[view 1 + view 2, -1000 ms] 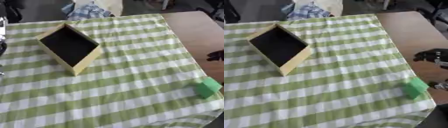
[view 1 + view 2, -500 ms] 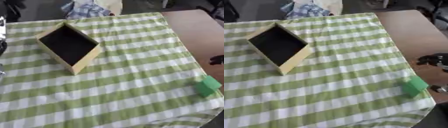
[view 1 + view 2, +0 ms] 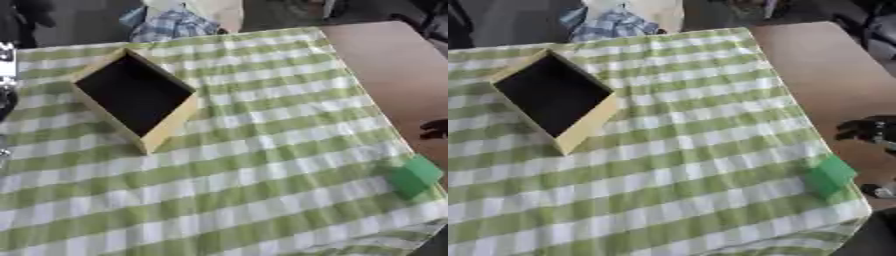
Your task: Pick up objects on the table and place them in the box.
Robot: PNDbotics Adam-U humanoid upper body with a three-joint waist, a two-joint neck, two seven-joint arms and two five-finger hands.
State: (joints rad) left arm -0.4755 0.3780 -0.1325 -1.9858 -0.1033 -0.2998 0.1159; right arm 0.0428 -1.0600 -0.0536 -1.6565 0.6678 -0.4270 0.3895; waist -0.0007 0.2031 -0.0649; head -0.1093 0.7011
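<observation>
Right eye view: green block sits near the cloth's right edge, well apart from the box. Right hand hangs just beyond it over bare table; can't tell its fingers.

green-white checked cloth, brown table at right, plaid fabric at far edge
</observation>
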